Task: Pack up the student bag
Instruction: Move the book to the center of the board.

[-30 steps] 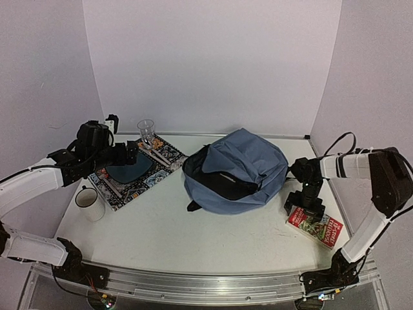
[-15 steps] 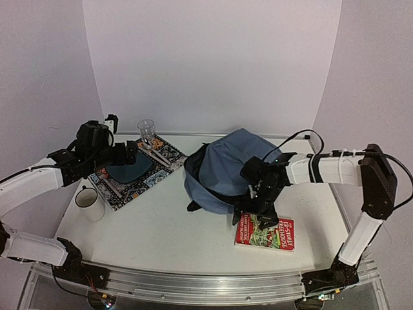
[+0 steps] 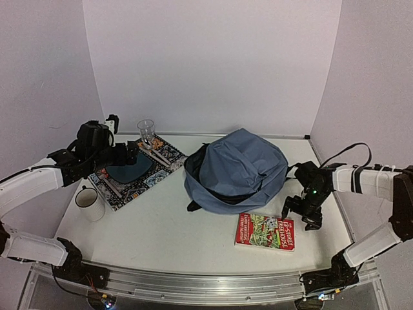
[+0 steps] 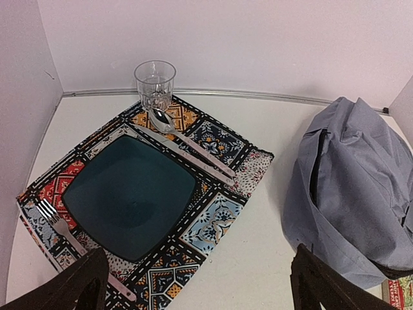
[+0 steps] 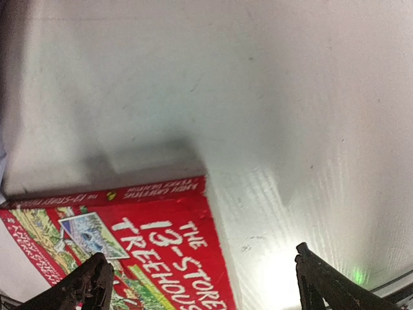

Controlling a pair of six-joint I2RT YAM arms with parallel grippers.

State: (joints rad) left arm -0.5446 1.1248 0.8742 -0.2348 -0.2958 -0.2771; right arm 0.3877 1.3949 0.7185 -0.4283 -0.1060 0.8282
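1. Your student bag [image 3: 235,169] is soft grey-blue fabric, rounded and slumped, with a dark zipper line gaping along its near-left side. It lies at the middle of the white table [image 3: 161,239], towards the back, between the placemat [image 3: 158,169] and the right arm.
2. A glossy paperback book [image 3: 266,231] with a red, busily illustrated cover lies flat just in front of the bag's near-right edge. You cannot tell whether the two touch.
3. The placemat is flat patterned cloth in squares of many colours. On it sit a dark teal, square, round-cornered plate [image 3: 128,169] and a clear faceted glass [image 3: 146,131]. A white mug [image 3: 89,201] stands off its near corner.
4. Your left gripper [image 3: 127,154] hangs over the placemat with its jaws spread wide, holding and touching nothing.
5. Your right gripper [image 3: 301,216] sits low just right of the book, jaws also spread wide and clamped on nothing.
6. The left wrist view shows the metal cutlery: a fork [image 4: 61,226] on the placemat's left edge, and a spoon [image 4: 161,121] and a knife beside the plate's far side. It also shows the bag's opening as a dark slit.
7. The right wrist view shows the book's spine and the white lettering on its red cover, with bare scuffed table beyond. The cover's corner lies between the two dark fingertips [image 5: 87,284], though contact is unclear.
8. Only the top view shows the mug and both arms together.
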